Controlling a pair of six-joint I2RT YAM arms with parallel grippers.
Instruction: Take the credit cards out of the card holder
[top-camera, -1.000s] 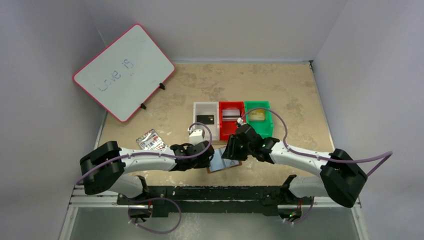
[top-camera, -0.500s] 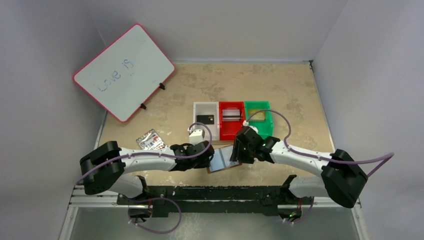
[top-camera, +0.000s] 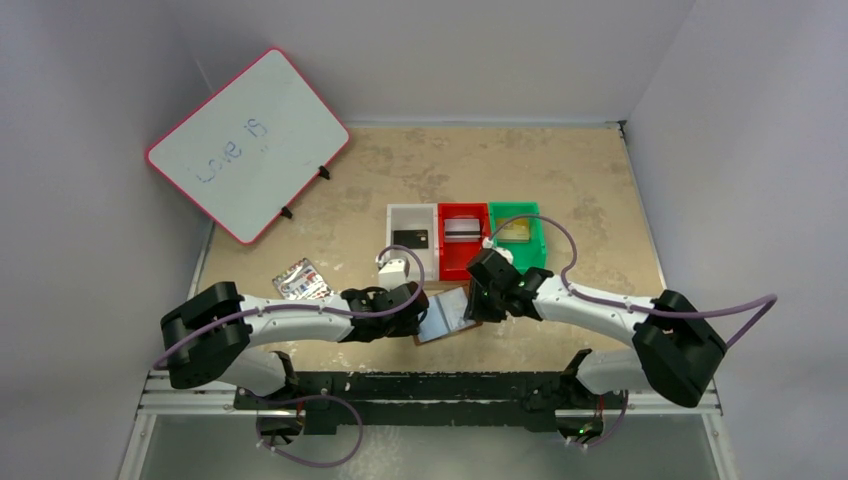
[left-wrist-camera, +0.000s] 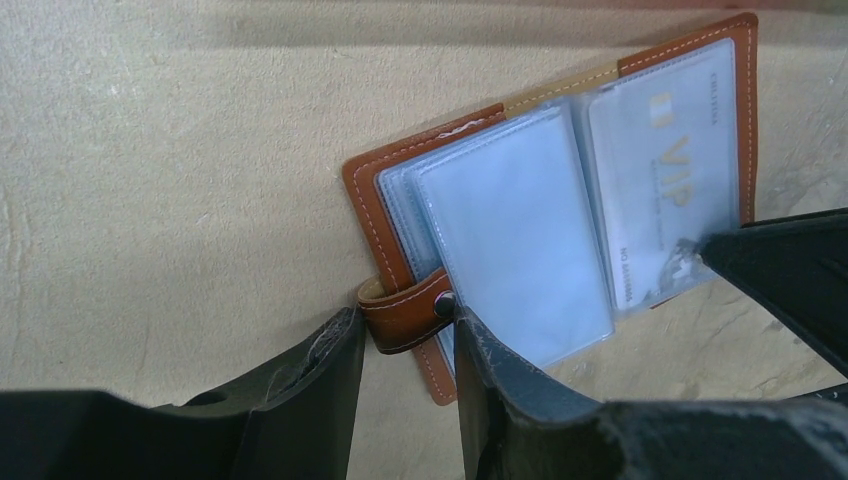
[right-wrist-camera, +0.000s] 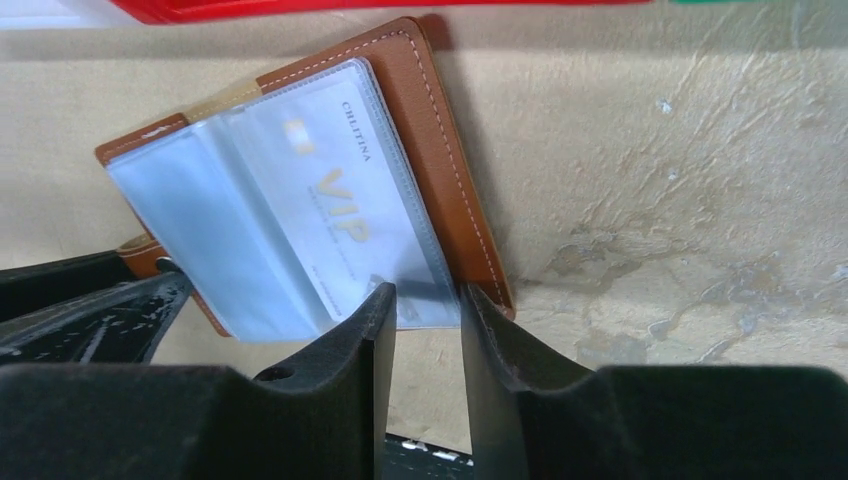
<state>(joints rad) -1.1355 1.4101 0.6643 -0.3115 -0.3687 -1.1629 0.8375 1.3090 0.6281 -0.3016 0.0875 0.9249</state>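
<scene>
Mottled beige table top (top-camera: 580, 190) carries the card holder (top-camera: 446, 316) near its front edge. It lies open and flat, just in front of a row of bins (top-camera: 461, 266) and between the two grippers. It looks light, so it will probably slide or lift if a card is pulled while nothing holds it down. The brown leather cover is soft but keeps its shape, while the clear sleeves (left-wrist-camera: 510, 240) are thin, floppy and glossy, likely slippery for hard fingers. One pale VIP card (right-wrist-camera: 340, 210) sits in the sleeve nearest the right gripper (right-wrist-camera: 428, 296). The card seems stiff and thin, so it is best taken by an exposed edge and drawn out straight, without bending. The left gripper (left-wrist-camera: 406, 330) is about half closed around the snap tab (left-wrist-camera: 405, 315), with a finger against each side, so it seems to anchor the holder. The right gripper has its jaws a little apart. The lower corner of the VIP sleeve lies in this narrow gap, one finger over the sleeve and the other over the leather, but no firm pinch is visible.
</scene>
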